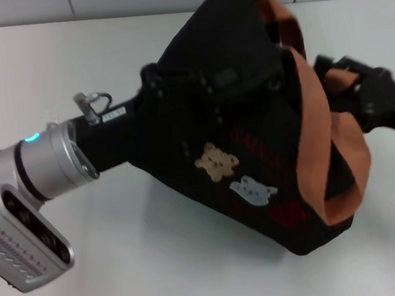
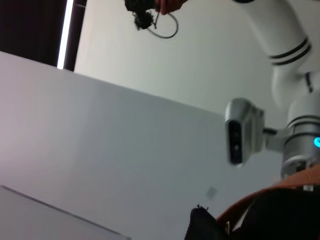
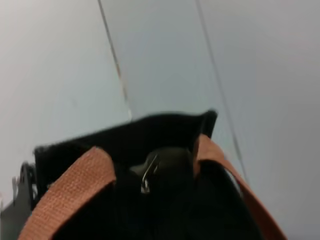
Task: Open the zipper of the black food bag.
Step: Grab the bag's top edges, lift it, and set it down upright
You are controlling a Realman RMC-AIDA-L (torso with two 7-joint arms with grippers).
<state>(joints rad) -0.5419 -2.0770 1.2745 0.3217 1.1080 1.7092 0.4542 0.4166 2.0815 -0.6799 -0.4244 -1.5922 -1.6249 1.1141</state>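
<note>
Orange straps (image 3: pixel 70 187) frame a silver zipper (image 3: pixel 148 175) pull unseen from the head; both grippers' fingers can't be judged.

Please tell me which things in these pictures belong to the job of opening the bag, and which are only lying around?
Belonging to the job:
- large black fabric food bag with orange-brown webbing handles
- small silver metal zipper pull at the bag's mouth
- left gripper, against the bag's left side
- right gripper, at the bag's right side

Only lying around:
- white table; nothing else loose shows

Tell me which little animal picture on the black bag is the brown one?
The tan bear patch, higher on the black fabric food bag; the pale one sits lower.
</note>
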